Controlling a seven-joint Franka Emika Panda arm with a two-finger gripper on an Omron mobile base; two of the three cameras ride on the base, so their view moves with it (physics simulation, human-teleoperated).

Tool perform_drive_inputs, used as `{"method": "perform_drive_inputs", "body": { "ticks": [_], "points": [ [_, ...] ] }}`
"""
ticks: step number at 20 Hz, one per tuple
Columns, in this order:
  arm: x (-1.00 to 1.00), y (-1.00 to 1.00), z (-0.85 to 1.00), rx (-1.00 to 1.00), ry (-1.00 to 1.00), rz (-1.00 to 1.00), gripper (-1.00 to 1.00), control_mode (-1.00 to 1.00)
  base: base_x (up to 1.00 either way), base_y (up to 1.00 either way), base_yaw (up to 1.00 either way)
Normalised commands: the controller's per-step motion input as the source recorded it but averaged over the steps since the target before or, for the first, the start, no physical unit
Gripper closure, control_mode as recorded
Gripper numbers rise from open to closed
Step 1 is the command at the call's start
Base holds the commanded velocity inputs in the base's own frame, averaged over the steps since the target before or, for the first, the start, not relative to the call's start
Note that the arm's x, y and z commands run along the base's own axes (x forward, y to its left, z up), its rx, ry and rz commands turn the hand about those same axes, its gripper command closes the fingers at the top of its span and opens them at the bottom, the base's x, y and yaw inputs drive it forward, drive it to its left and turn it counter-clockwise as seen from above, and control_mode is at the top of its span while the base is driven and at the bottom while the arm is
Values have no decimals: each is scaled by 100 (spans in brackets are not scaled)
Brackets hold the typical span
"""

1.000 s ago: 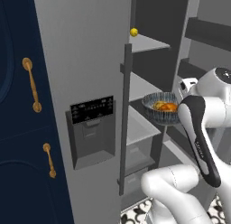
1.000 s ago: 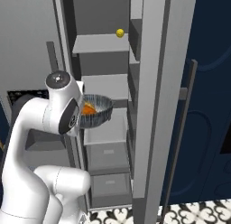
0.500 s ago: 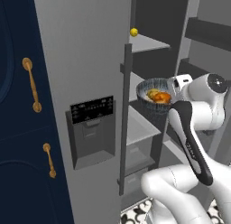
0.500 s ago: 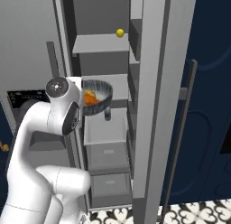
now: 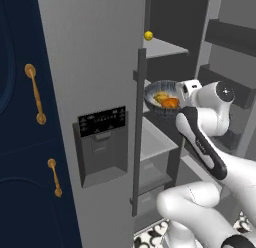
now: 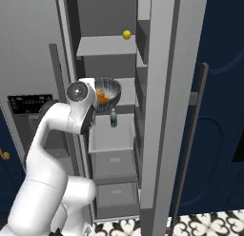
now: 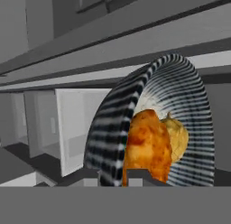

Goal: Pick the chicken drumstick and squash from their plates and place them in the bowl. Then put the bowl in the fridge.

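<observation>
The fingers (image 7: 119, 177) are closed tight on the rim of the bowl (image 7: 189, 105) and hold it up in the air. In the hand view the two dark tips pinch the near edge of the bowl. The bowl is grey with stripes inside. In it lie the chicken drumstick (image 7: 146, 148), orange and brown, and the squash (image 7: 178, 135), yellow, right beside it and touching it.

In the left base view the bowl (image 5: 162, 94) hangs at the end of the white arm, just inside the open fridge (image 5: 95, 67). It is above a grey shelf (image 5: 155, 142) and does not rest on it. In the right base view the bowl (image 6: 108, 90) sits in front of the middle shelves.

The fridge is tall and grey. One door stands open and has a long bar handle (image 5: 137, 132), and the other, closed door has a dark panel (image 5: 102, 122). A small yellow ball (image 5: 148, 35) sits on the top shelf, well above the bowl. Low down are grey drawers (image 6: 114, 166).

Beside the fridge are dark blue cabinets (image 5: 25, 157) with gold handles (image 5: 35, 92). The floor (image 6: 190, 225) has black and white tiles.
</observation>
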Motion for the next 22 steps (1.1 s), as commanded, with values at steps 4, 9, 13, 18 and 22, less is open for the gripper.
{"method": "perform_drive_inputs", "body": {
  "ticks": [4, 9, 13, 18, 22],
  "points": [
    [87, 0, -1, 0, 0, 2, 100, -100, 0, 0, 0],
    [76, -2, -2, 0, 0, 4, 100, -100, 0, 0, 0],
    [65, 0, -22, 0, 0, 2, 100, -100, 0, 0, 0],
    [49, -11, -38, 0, 1, 0, 100, -100, 0, 0, 0],
    [40, -3, -29, 0, 0, 0, 100, -100, 0, 0, 0]
  ]
}}
